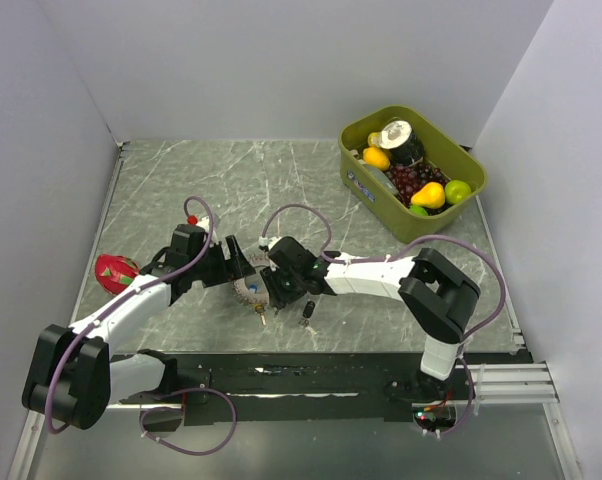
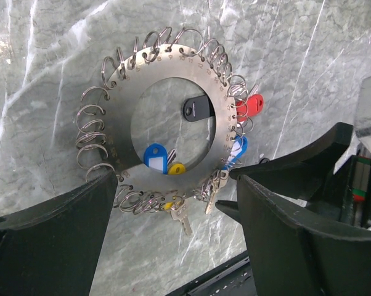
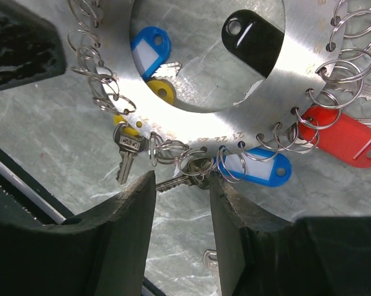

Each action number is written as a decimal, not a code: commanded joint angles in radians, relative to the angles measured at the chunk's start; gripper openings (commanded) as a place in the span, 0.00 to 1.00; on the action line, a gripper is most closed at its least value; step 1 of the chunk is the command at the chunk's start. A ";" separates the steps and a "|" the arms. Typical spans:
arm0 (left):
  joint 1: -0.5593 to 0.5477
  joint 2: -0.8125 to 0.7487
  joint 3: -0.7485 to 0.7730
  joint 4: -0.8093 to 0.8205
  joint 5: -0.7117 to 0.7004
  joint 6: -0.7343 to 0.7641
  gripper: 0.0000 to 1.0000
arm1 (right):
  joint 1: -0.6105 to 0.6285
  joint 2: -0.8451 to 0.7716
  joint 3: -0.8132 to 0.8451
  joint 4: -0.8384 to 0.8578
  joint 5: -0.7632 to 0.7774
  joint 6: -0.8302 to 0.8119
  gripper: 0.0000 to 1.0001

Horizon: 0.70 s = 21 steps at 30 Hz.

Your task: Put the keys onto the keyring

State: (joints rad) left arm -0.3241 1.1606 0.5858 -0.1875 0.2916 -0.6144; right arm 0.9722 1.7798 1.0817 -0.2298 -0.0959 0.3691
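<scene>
The keyring (image 2: 173, 66) is a flat metal ring edged with several small split rings, lying on the table. My left gripper (image 2: 173, 179) is spread wide, its fingertips above the ring. Red (image 2: 254, 105) and blue (image 2: 237, 151) tags and several keys (image 2: 180, 217) are on it. In the right wrist view a silver key (image 3: 179, 180) on a split ring lies across the gap just past my right gripper (image 3: 180, 182), whose jaws stand apart. Beside it lies a yellow-headed key (image 3: 125, 157). A black-headed key (image 1: 307, 313) lies loose on the table.
A green bin (image 1: 366, 185) of fruit and a can stands at the back right. A red dragon fruit (image 1: 116, 272) lies at the left edge. A black strip (image 1: 311, 365) runs along the near edge. Grey walls enclose the marble table (image 1: 231, 180).
</scene>
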 commanded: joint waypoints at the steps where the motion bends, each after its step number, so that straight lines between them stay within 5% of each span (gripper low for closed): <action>1: -0.001 -0.022 -0.004 0.019 0.012 -0.010 0.85 | 0.008 0.038 0.041 0.018 0.022 -0.001 0.47; 8: -0.001 -0.027 -0.004 0.014 0.009 -0.010 0.85 | 0.010 0.087 0.061 0.012 0.028 0.005 0.43; 15: -0.001 -0.035 -0.001 0.007 0.009 -0.008 0.85 | 0.010 0.052 0.018 0.050 0.012 0.010 0.21; 21: -0.001 -0.038 0.003 0.003 0.009 -0.007 0.85 | 0.008 0.017 -0.005 0.046 0.008 0.005 0.22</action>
State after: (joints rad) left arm -0.3241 1.1488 0.5816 -0.1928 0.2913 -0.6144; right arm 0.9764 1.8458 1.0996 -0.1898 -0.0967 0.3767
